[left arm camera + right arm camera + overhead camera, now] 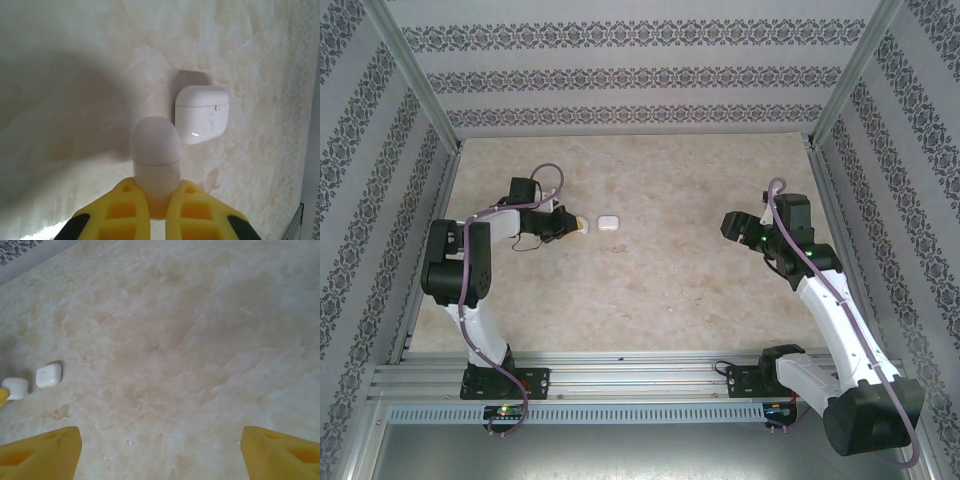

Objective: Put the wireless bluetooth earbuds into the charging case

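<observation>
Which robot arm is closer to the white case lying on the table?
Left. The left gripper, shut on a second white case, sits just beside the case on the table, a small gap between them. The right gripper, open, hangs far off to the right.

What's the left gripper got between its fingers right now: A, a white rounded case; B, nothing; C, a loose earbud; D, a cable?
A: the left gripper is shut on a white rounded case, while a second case lies apart from it on the table.
</observation>
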{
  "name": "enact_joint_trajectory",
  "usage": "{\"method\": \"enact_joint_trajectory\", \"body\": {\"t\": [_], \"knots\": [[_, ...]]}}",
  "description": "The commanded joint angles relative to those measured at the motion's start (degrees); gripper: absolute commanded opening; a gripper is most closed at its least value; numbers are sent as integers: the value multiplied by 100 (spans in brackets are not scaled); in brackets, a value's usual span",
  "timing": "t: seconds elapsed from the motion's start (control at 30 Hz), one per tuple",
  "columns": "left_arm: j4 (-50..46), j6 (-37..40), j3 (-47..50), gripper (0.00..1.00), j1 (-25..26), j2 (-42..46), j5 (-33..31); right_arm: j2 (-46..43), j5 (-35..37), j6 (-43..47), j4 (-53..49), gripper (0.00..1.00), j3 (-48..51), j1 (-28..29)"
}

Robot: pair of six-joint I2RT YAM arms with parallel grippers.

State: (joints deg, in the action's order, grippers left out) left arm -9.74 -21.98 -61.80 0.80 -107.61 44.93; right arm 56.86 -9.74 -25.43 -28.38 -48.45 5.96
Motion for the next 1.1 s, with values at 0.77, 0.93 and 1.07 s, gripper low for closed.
{"method": "enact_joint_trajectory", "body": {"t": [0.77, 0.93, 1.07], "knots": [[-1248, 1019, -1149, 56, 43, -220, -441, -924, 1123, 1109, 658, 98, 1082, -349], [-1285, 1074, -1125, 56, 43, -232, -428, -1239, 1140, 1232, 645, 98, 1262, -362], [-1315, 1130, -1089, 58, 41, -266, -431, -1403, 1132, 1260, 633, 98, 1359, -371]]}}
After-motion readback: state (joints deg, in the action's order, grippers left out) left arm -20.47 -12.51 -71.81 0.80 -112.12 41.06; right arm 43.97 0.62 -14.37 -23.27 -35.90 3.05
